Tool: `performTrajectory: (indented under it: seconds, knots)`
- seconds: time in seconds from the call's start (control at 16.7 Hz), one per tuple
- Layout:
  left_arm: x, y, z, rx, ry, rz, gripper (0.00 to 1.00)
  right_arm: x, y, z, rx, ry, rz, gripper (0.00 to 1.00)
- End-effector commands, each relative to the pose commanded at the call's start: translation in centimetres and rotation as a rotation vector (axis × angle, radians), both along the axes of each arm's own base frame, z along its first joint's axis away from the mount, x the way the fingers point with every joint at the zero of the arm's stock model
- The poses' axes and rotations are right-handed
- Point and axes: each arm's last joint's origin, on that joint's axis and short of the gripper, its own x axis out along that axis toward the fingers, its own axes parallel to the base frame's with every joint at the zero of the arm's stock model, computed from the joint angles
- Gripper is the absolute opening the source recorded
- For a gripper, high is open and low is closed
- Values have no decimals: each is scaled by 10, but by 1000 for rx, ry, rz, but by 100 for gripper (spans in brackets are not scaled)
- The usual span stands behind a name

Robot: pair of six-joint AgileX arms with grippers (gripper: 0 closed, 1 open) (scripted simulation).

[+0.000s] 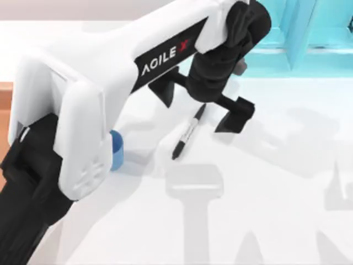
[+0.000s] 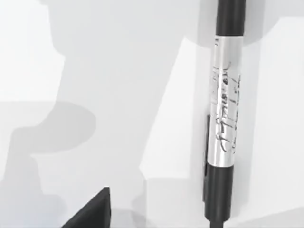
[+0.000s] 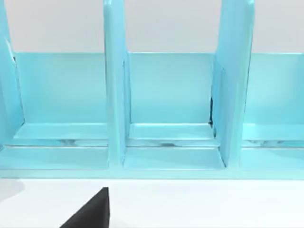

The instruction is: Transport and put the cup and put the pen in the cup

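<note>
The left hand (image 1: pixel 201 105) hung wide open, empty, astride the pen (image 1: pixel 188 133) on the surface (image 1: pixel 265 210); it likely needed to descend squarely, closing mid-barrel.

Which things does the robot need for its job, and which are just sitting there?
Needed:
- slim black-capped marker pen with a silver-grey barrel, lying flat on the table
- small translucent blue plastic cup, half hidden by the arm
- left gripper, open above the pen

Just there:
- big light-blue shelf unit
- white table

White-shelled left arm (image 1: pixel 110 83) marked AGILEX, black wrist and base, seemingly angular black left claw (image 1: pixel 201 107) fingers.
</note>
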Motion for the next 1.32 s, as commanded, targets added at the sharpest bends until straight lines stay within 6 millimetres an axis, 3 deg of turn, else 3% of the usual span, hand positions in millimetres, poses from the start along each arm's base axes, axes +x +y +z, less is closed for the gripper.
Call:
performTrajectory:
  seconds: [0.18, 0.66, 0.96, 1.32]
  knots:
    - [4, 1, -17, 2, 0, -4, 100, 0, 0, 0, 0, 0, 0, 100]
    - [16, 11, -92, -4, -8, -5, 100, 0, 0, 0, 0, 0, 0, 100]
    - [16, 12, -96, -2, -6, -5, 100, 0, 0, 0, 0, 0, 0, 100]
    - [16, 12, -96, -2, -6, -5, 55, 0, 0, 0, 0, 0, 0, 100]
